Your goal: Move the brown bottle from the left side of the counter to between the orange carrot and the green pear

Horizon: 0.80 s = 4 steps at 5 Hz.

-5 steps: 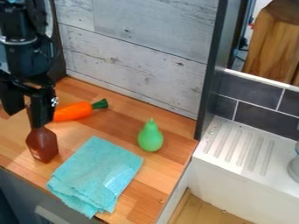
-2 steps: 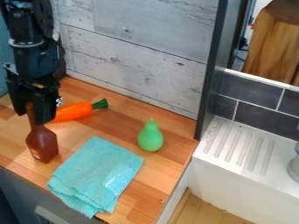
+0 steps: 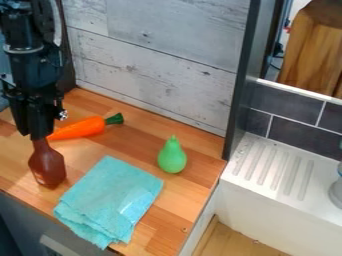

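Camera view: a black two-finger gripper (image 3: 33, 136) hangs at the left side, pointing down, its jaws drawn close together and, as far as can be judged, pinching the narrow neck of a brown bottle (image 3: 47, 166). The top of the neck is hidden by the gripper, so how firm the hold is cannot be told. The step in hand looks like taking hold of the bottle; the next move calls for a secure squeeze on the neck, then a straight, gentle lift that keeps clear of the things beside it.

The bottle stands upright directly below the jaws, its wide body resting on a wooden counter (image 3: 143, 135). Just behind it and to the right in view lies an orange carrot (image 3: 81, 128) with a green top, its pointed end close to the jaws. Nearer the viewer, just right of the bottle, a folded turquoise cloth (image 3: 112, 195) lies flat, reaching the counter's front edge. Farther right, well apart from the gripper, a green pear (image 3: 172, 158) sits with its stem end up. Whitewashed boards (image 3: 157, 75) rise behind; beyond a dark upright panel is a white ridged drainboard (image 3: 257, 182).
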### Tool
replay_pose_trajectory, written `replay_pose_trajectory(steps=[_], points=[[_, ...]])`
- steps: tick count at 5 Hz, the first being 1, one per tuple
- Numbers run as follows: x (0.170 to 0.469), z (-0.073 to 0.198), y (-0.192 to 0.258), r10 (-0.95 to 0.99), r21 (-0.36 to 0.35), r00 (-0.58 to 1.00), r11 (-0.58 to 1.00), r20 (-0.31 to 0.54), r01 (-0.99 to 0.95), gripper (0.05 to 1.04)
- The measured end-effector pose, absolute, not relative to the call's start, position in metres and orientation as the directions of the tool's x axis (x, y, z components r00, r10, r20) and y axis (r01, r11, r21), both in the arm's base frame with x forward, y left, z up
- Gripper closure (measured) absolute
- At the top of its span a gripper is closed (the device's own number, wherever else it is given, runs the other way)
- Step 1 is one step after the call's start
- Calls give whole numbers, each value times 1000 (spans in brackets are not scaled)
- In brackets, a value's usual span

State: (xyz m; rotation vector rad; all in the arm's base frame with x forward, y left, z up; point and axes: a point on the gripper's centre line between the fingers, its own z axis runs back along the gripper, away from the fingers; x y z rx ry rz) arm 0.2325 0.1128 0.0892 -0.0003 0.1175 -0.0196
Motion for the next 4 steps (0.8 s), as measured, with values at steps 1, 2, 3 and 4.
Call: replay_pose_trajectory(steps=[1,2,3,4], points=[[227,135,112,43,47,998,998,-45,-41,757],[232,159,100,2,19,1000,1000,-5,-2,757],[254,164,74,-97,-2,995,995,26,97,757],[277,156,60,-115,-35,992,993,52,117,757]])
